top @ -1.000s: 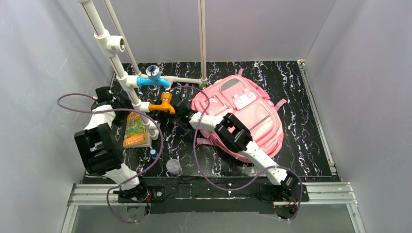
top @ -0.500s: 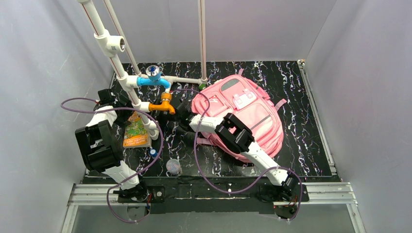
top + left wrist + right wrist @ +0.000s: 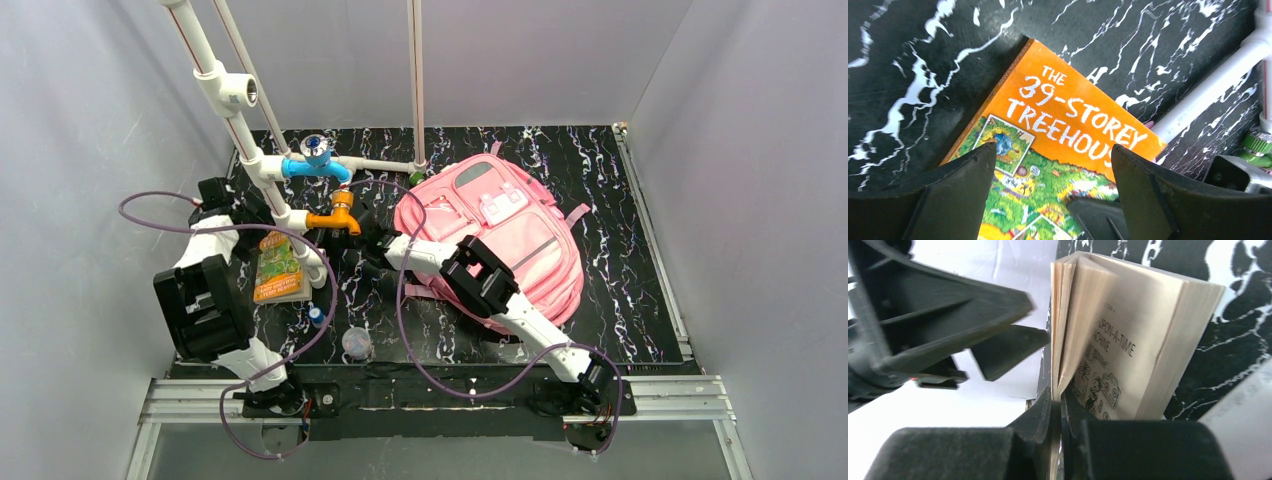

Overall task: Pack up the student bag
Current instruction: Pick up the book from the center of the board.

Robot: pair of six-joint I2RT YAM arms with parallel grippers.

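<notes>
Top external view: the student bag [image 3: 520, 215] lies flat on the far right part of the marbled table [image 3: 610, 170], with its front pockets facing up. The right arm crosses over its near left side. I cannot see an open zip from here. I think the bag lies like this so that flat things can be slid into it from the side.

Left of the bag, the right gripper [image 3: 1057, 397] has its fingers pressed together on a few thin leaves of a paperback [image 3: 1128, 335]. The other pages fan away from them. A pinch this thin would probably slip or tear if the book were lifted by it.

Beyond the white pipe frame [image 3: 240, 140], the 39-Storey Treehouse book [image 3: 1058, 115] lies cover up on the table. The left gripper [image 3: 1053, 150] hangs over it with its fingers wide apart and holds nothing, which looks to me like lining up for a grasp. This is the same book whose leaves the right gripper is pinching.
</notes>
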